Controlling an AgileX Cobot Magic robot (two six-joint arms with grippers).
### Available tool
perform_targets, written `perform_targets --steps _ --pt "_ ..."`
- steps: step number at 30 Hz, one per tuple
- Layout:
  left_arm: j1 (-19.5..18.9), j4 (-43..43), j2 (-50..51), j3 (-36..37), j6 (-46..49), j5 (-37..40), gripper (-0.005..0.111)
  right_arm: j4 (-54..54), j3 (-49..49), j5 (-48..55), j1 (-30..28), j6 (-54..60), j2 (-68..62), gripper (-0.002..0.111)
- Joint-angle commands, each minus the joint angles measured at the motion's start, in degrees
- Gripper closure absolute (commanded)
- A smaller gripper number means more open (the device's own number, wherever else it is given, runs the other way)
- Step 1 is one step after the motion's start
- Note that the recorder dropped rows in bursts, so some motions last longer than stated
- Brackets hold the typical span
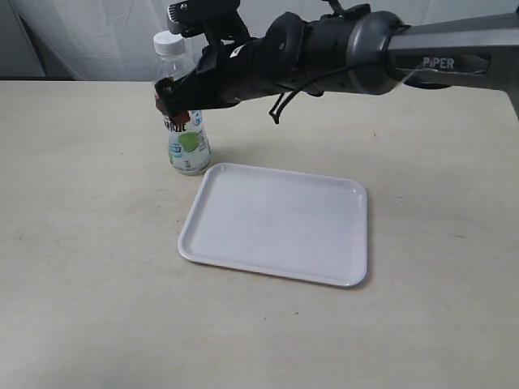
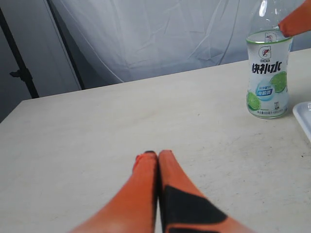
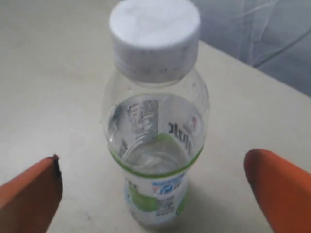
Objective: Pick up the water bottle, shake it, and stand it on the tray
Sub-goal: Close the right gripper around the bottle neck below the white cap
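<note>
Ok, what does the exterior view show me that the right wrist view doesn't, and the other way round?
Only the exterior view: the tray, with the water bottle standing on the table just off its corner. Only the right wrist view: the right pincer open, its orange fingers on either side of the bottle with gaps showing. Both: the bottle upright, white cap on.

The right arm [image 1: 381,40], across the upper right of the exterior view, has a grey link lettered PIPER [image 1: 439,62], rounded black housings and a thin black cable [image 1: 284,101]. The right gripper [image 3: 154,191] has plain orange fingers [image 3: 29,196]; the left gripper [image 2: 155,155] has orange ones with a black patch [image 2: 187,208].
</note>
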State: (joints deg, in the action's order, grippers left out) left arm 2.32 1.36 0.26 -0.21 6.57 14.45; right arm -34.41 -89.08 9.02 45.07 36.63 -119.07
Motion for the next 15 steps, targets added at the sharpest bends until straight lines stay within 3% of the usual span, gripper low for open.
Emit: perform_targets --steps 1,15 --pt "0.0 0.0 -0.3 0.2 -0.1 -0.8 0.106 1.1 -0.4 -6.4 0.6 0.7 -1.2 0.004" --pt "0.0 0.0 -0.3 0.2 -0.1 -0.8 0.106 3.3 -10.1 -0.8 2.5 0.8 -9.3 0.004"
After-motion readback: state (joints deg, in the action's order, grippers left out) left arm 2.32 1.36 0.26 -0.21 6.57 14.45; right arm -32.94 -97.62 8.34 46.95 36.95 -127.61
